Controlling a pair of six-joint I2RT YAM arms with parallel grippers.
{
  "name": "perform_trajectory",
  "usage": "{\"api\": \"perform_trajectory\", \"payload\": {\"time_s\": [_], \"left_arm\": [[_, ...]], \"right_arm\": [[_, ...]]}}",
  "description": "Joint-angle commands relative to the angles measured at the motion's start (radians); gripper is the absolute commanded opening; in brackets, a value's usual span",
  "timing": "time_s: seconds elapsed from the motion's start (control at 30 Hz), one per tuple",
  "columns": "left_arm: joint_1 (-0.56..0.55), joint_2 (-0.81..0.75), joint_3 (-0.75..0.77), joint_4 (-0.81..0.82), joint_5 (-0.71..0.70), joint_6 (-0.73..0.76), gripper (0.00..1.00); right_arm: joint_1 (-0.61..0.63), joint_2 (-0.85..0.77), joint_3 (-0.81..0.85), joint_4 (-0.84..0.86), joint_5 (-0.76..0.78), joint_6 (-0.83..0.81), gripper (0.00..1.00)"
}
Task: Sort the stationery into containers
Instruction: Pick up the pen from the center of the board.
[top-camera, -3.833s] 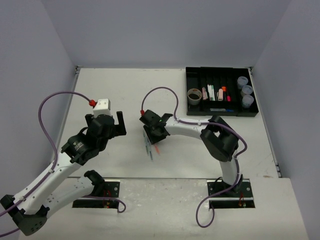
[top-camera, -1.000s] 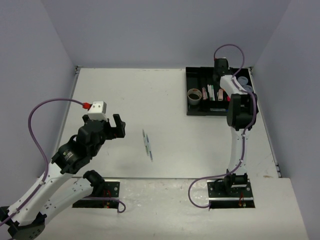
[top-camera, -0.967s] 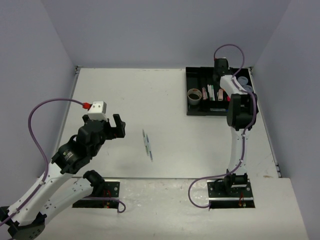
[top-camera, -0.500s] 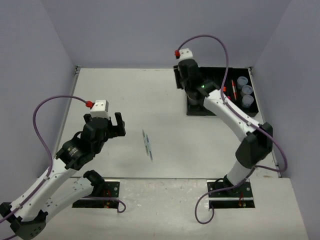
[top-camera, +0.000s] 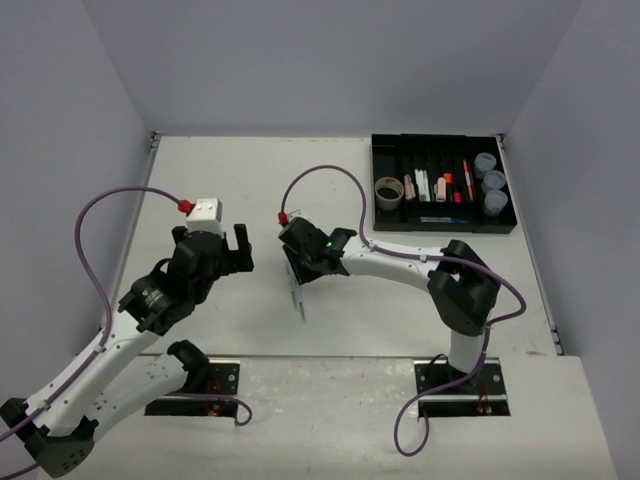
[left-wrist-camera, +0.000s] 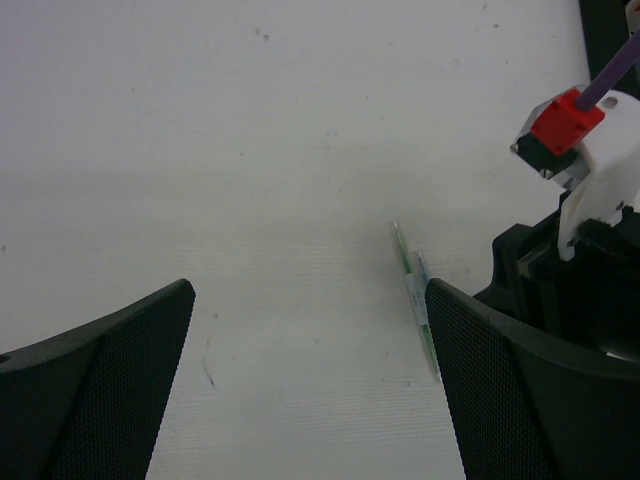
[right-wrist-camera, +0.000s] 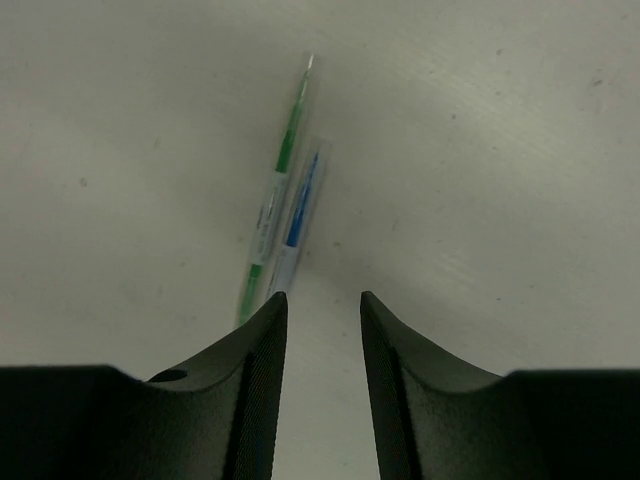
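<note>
White tabletop (top-camera: 400, 310) spread between plain grey walls, and the flat black plastic tray with narrow compartments (top-camera: 436, 140) sat at its far right corner, several items already in it. You had the right gripper (right-wrist-camera: 320, 305) reached across to mid-table, its jaws parted only narrowly and holding nothing. Your left gripper (left-wrist-camera: 310, 400) hovered well apart on the other side, jaws wide and empty. A thin green pen (right-wrist-camera: 276, 190) and a thin blue pen (right-wrist-camera: 300, 215) lay touching side by side on the bare table, well apart from the tray. In the right wrist view their long axes ran away from the fingertips, slightly tilted, so the jaws would close across them. Both lay nearer the finger on that view's left than the gap's centre. Your right arm was plainly the nearer one, and you probably needed a small sideways shift before descending.
</note>
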Motion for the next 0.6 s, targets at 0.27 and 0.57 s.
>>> {"api": "perform_trajectory", "payload": {"time_s": [0.27,0.57], "left_arm": [[0.013,-0.014,0.001,0.028,0.014,0.016,1.0],[0.014,-0.027,-0.001,0.028,0.013,0.017,1.0]], "right_arm": [[0.027,0.086,0.055,-0.014,-0.003,0.086,0.33],[0.036,0.117,0.083,-0.025,-0.014,0.083,0.33]]}}
